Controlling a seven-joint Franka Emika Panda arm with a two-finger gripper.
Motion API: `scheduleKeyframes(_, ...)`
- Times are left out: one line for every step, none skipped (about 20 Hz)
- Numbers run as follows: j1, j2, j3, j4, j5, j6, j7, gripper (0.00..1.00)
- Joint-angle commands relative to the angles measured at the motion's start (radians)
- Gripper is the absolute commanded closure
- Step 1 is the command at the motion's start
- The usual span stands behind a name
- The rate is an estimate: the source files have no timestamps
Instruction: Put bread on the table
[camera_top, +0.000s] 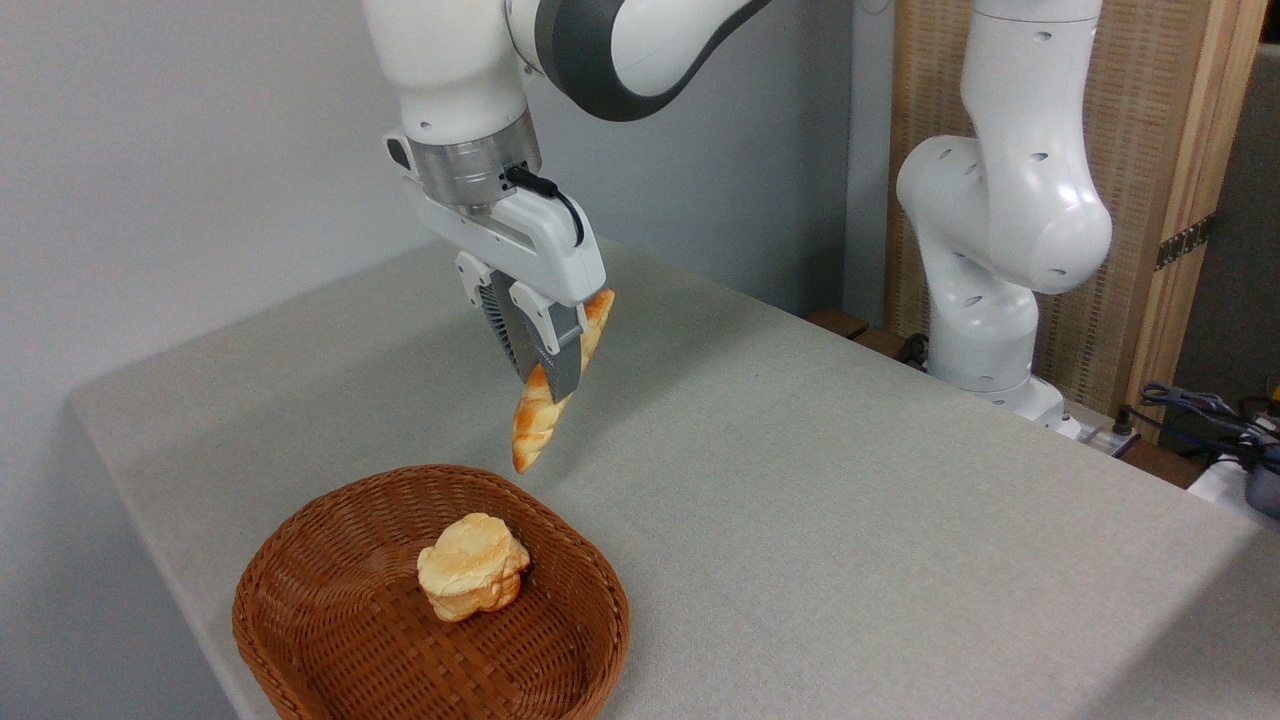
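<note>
Above the grey table (850, 480), clear of its surface: bread (540, 420), clamped between the fingers of the gripper (545, 375).

- Gripper state: closed on the bread, roughly at mid-length of the loaf; near finger (560, 345) across the front of the crust.
- Bread attitude: steeply tilted, lower tapered end down and to the left, upper end protruding past the gripper body to the right. Golden-orange crust with pale stripes, twisted form.
- Bread position: suspended in air, not touching table or basket; lower tip just above and beyond the far rim of the basket (300, 640).
- Basket: brown wicker, at the near left edge of the table, with one pale round bun (472, 565) resting inside, well apart from the held loaf.
- Table surface to the right of the basket and below the gripper: bare grey fabric.
- Arm base (985, 300): beyond the far right table edge, before a wooden panel (1180, 150); cables (1210, 410) at far right.
</note>
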Motion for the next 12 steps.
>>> scheduleKeyframes(-0.011,0.007,0.009,-0.001,-0.004,-0.018,0.022,0.00)
scheduleKeyframes(-0.011,0.013,0.007,-0.001,-0.003,-0.018,0.022,0.00)
scheduleKeyframes(-0.019,0.017,0.007,-0.001,-0.001,-0.018,0.022,0.00)
scheduleKeyframes(-0.023,0.023,0.009,-0.001,0.000,-0.018,0.022,0.00)
scheduleKeyframes(-0.023,0.025,0.007,-0.001,0.000,-0.018,0.022,0.00)
scheduleKeyframes(-0.025,0.025,0.007,0.000,0.000,-0.018,0.020,0.00)
scheduleKeyframes(-0.023,0.025,0.009,0.000,0.000,-0.018,0.022,0.00)
scheduleKeyframes(-0.023,0.025,0.007,0.002,0.000,-0.018,0.022,0.00)
scheduleKeyframes(-0.023,0.024,0.009,0.005,0.002,-0.016,0.022,0.00)
scheduleKeyframes(-0.023,0.024,0.009,0.015,0.002,-0.008,0.022,0.00)
scheduleKeyframes(-0.023,0.022,0.010,0.031,0.004,0.002,0.022,0.00)
scheduleKeyframes(-0.023,0.024,0.013,0.050,0.007,0.013,0.022,0.00)
